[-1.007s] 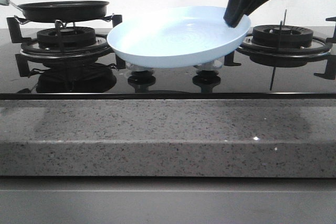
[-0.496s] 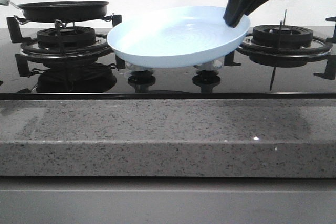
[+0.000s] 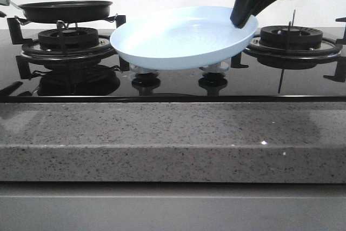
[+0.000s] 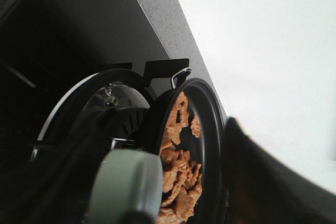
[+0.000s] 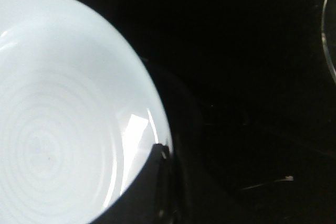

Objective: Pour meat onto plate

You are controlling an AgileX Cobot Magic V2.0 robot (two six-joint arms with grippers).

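You had a speckled grey stone tabletop running across the front, with a glossy black glass hob set into it behind. At your 10 o'clock a black grate sat on the left burner and carried a black frying pan. At your 2 o'clock the right burner stood bare under its own grate. Two knobs stood on the glass at 12 o'clock, between the burners, mirrored in the hob's surface.
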